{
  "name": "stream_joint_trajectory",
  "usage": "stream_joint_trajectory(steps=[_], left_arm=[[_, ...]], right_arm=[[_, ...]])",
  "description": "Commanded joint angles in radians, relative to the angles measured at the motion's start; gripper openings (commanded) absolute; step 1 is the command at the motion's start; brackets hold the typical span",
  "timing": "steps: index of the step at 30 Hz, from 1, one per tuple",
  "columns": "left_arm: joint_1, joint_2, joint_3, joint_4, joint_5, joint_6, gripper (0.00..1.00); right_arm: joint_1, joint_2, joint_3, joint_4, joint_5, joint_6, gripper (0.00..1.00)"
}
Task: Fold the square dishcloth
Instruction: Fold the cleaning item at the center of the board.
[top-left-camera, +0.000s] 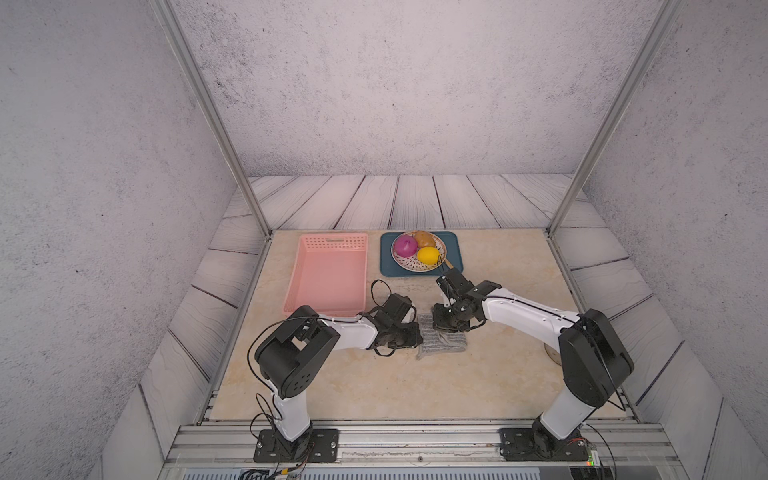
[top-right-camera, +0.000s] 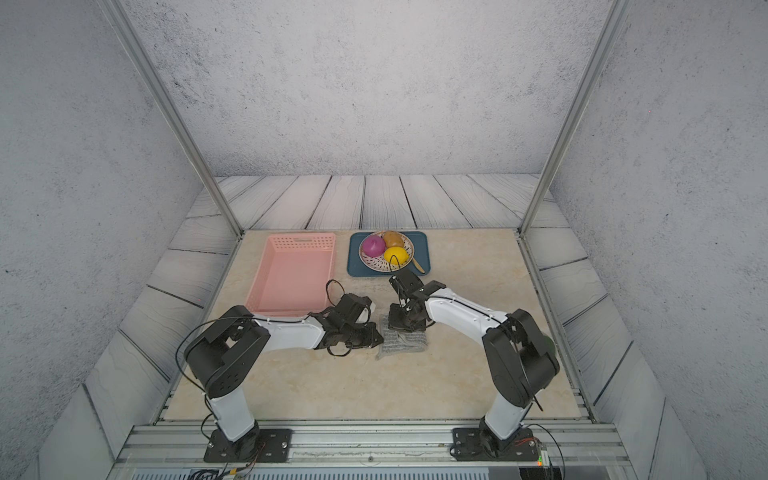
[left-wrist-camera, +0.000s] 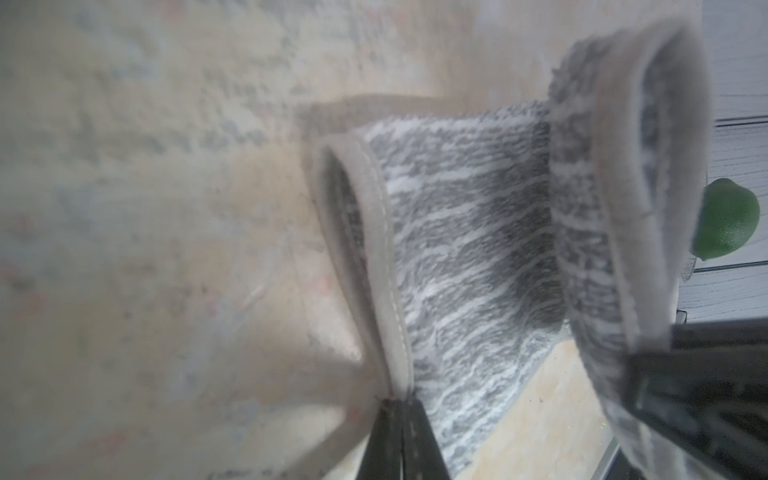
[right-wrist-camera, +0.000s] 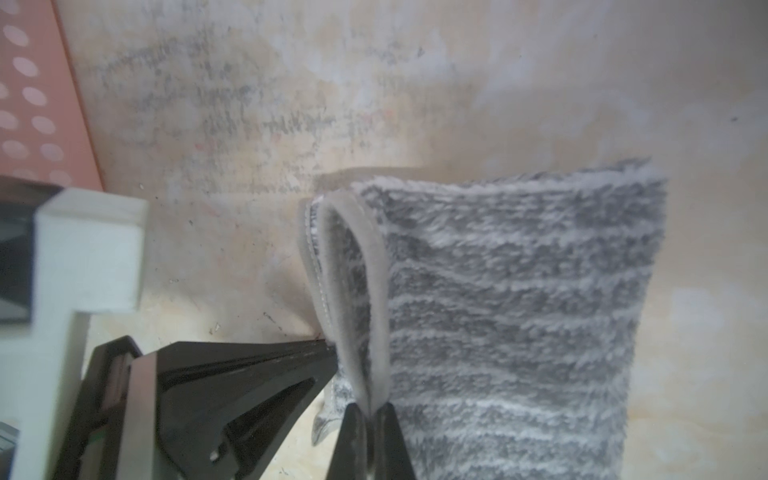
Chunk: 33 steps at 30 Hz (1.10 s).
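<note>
The dishcloth lies bunched on the table between the two arms, nearer the robot than the basket and tray. The left gripper is pressed together, pinching the cloth's hem. The right gripper likewise pinches a loop of hem.

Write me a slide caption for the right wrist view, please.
The right claw pinches the hem of the striped grey dishcloth over the beige tabletop.

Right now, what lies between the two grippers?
The dishcloth: a striped stretch spans from the left gripper to the right gripper, each shut on its hem. The left wrist view shows it best.
</note>
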Motion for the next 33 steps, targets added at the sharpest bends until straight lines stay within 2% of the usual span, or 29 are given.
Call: stream_joint_trajectory(steps=[1, 12, 21, 33], left_arm=[[-0.005, 0.004, -0.014, 0.014, 0.005, -0.002, 0.09], [-0.005, 0.000, -0.024, 0.018, -0.002, -0.003, 0.12], [-0.003, -0.006, -0.049, 0.052, -0.006, -0.022, 0.16], [0.017, 0.003, -0.077, 0.111, 0.026, -0.046, 0.11]], right_arm=[[0.011, 0.016, 0.021, 0.017, -0.012, 0.026, 0.00], [0.024, 0.061, 0.022, 0.053, -0.013, 0.037, 0.00], [0.023, 0.096, 0.018, 0.099, -0.078, 0.043, 0.00], [0.024, 0.114, 0.028, 0.111, -0.118, 0.051, 0.00]])
